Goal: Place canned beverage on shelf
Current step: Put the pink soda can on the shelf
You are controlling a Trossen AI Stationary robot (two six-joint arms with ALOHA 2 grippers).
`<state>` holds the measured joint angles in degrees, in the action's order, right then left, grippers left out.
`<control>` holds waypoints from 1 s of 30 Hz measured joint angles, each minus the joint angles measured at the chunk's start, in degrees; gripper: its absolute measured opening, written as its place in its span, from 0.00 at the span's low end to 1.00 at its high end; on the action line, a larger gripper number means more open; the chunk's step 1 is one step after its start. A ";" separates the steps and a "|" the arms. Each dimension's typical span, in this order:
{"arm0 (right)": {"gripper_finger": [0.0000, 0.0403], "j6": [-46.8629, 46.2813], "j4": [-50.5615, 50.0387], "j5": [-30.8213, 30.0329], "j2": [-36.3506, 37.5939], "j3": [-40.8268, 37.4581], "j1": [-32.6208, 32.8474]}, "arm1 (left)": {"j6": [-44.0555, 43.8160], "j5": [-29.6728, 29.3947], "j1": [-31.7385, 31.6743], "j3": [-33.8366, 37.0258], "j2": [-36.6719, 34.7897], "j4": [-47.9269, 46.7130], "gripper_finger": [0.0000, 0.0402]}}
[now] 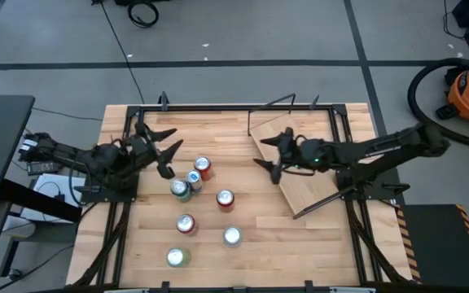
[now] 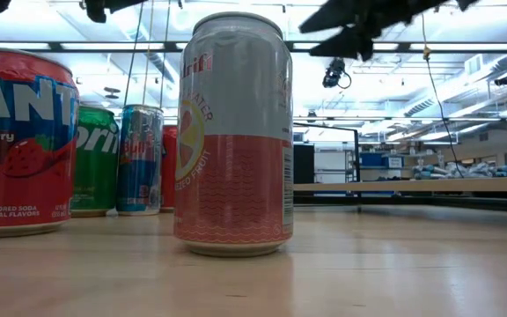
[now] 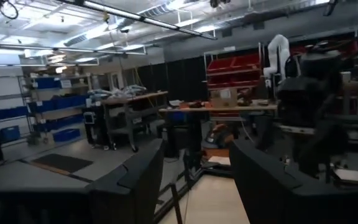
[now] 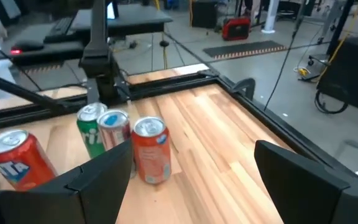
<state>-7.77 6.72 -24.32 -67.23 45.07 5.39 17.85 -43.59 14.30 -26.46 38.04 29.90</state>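
Several beverage cans stand upright on the wood-plank table; a red one point(image 1: 203, 167), a blue-silver one point(image 1: 194, 179) and a green one point(image 1: 180, 189) cluster left of centre, with others nearer the front point(image 1: 232, 236). The shelf point(image 1: 309, 185), a light-wood board edged by black rods, sits askew at the right; its edge also shows in the low view point(image 2: 412, 186). My left gripper point(image 1: 168, 151) is open and empty, above the table just left of the cluster. My right gripper point(image 1: 270, 155) is open and empty over the shelf's left corner, facing the cans point(image 4: 151, 149).
A black metal frame point(image 1: 234, 106) runs along the table's edges. In the low view a pink-and-white can point(image 2: 236, 132) stands closest, with a red Fanta can point(image 2: 20, 141) to its left. Bare tabletop lies between the cans and the shelf point(image 1: 251, 203).
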 joint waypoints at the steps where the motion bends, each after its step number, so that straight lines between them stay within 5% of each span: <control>1: 0.86 0.01 -2.10 0.00 -1.40 2.03 0.27 | -0.45 -0.01 -0.12 0.00 0.01 -0.86 0.48; 10: 0.86 1.04 -11.92 0.83 -13.17 15.07 0.85 | -2.34 -0.29 -0.38 0.10 0.32 -5.92 0.48; 21: 0.86 2.31 -19.73 12.15 -25.77 24.09 1.33 | -3.26 0.02 -0.49 0.11 0.96 -7.01 0.48; 30: 0.86 4.05 -33.58 12.58 -34.44 37.28 3.74 | -4.25 0.08 -2.32 0.11 1.65 -7.77 0.48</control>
<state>-3.72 -26.87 -11.74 -101.67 82.35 9.13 13.60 -43.51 11.97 -26.35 39.69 22.14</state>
